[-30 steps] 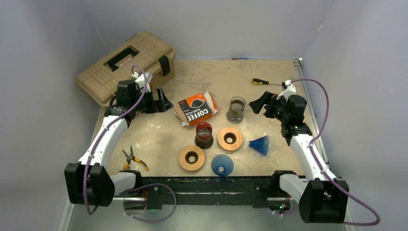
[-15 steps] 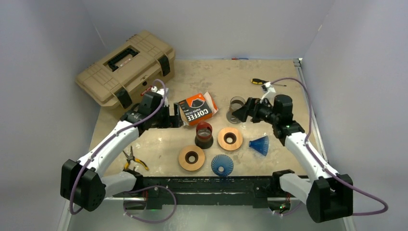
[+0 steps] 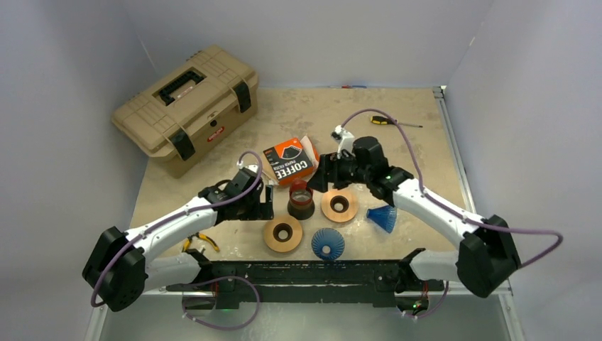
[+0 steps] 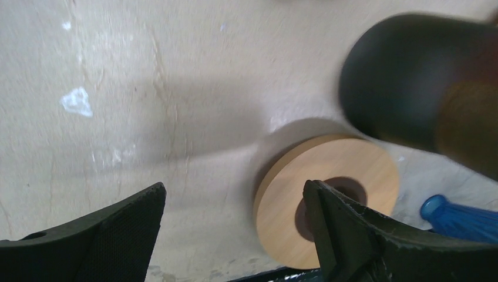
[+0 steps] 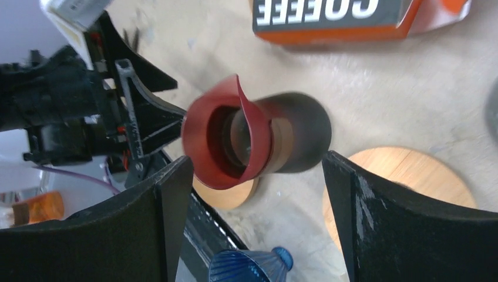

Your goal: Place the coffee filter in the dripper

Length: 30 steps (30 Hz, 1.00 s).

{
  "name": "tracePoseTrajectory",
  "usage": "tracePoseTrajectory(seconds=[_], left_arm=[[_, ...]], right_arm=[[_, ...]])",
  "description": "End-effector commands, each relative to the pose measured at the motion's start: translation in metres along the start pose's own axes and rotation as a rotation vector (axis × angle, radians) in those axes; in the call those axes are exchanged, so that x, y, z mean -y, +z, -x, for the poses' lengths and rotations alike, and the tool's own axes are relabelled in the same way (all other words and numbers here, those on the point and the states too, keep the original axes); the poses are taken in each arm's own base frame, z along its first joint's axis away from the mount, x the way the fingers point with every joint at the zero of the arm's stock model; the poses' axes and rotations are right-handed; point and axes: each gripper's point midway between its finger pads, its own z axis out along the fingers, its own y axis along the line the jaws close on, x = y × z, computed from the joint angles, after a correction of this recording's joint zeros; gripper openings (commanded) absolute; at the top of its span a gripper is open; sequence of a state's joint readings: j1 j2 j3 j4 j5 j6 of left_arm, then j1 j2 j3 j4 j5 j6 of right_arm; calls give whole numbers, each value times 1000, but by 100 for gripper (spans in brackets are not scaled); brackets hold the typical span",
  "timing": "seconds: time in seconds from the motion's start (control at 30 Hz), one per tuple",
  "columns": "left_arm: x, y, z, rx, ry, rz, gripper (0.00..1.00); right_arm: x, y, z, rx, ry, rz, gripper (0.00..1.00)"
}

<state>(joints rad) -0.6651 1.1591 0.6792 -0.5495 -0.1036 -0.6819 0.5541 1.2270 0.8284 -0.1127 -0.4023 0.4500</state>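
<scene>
The scuffed beige worktop point(image 3: 397, 153) sits inside pale grey walls. Near its middle the coffee filter pack point(image 3: 287, 162) lies flat, an orange and black wrapper with "COFFEE" in white capitals and crumpled clear film at its edges (no single filter can be told apart from the pack). Just near of it, not touching, stands the dripper point(image 3: 301, 199). It has a black body with a brownish band and a flared red collar that rises to a point on one side. A wooden ring point(image 3: 339, 205) lies just right of it, and a second wooden ring point(image 3: 282, 234) lies near and left. A tan toolbox point(image 3: 186, 106) stands at the far left.

From overhead, both arms reach in toward the dripper. The left pincer point(image 3: 264, 202) is just left of it and the right pincer point(image 3: 321, 177) is at its far right, but the fingers are too small there to judge.

The wrist cameras settle that. The left one shows its pincer released, fingers wide apart over bare worktop. The second wooden ring is partly behind the right finger, and the dripper is only a dark blur at the upper right. The right one also shows its pincer released, with a finger on either side of the dripper and neither touching. That camera looks into the hollow red collar (blurred), with the pack's lettering beyond.
</scene>
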Motion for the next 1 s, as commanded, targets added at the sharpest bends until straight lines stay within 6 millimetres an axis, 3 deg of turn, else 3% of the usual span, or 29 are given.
tracePoseTrajectory(seconds=[0.0, 0.1, 0.23, 0.67, 0.8, 0.97], left_arm=[[13, -3, -5, 35, -72, -72, 86], [10, -1, -15, 17, -81, -67, 86], [12, 2, -27, -10, -83, -82, 83], [20, 9, -45, -46, -92, -118, 76], [29, 11, -53, -60, -80, -147, 75], [38, 11, -63, -76, -61, -155, 77]], right_arm=[[-4, 18, -9, -50, -2, -38, 82], [-13, 31, -20, -81, -6, -30, 78], [-17, 41, -29, -102, -1, -27, 62], [-8, 52, -8, -53, -10, -132, 21], [-3, 55, -3, -47, -22, -163, 15], [1, 53, 8, -15, -38, -207, 14]])
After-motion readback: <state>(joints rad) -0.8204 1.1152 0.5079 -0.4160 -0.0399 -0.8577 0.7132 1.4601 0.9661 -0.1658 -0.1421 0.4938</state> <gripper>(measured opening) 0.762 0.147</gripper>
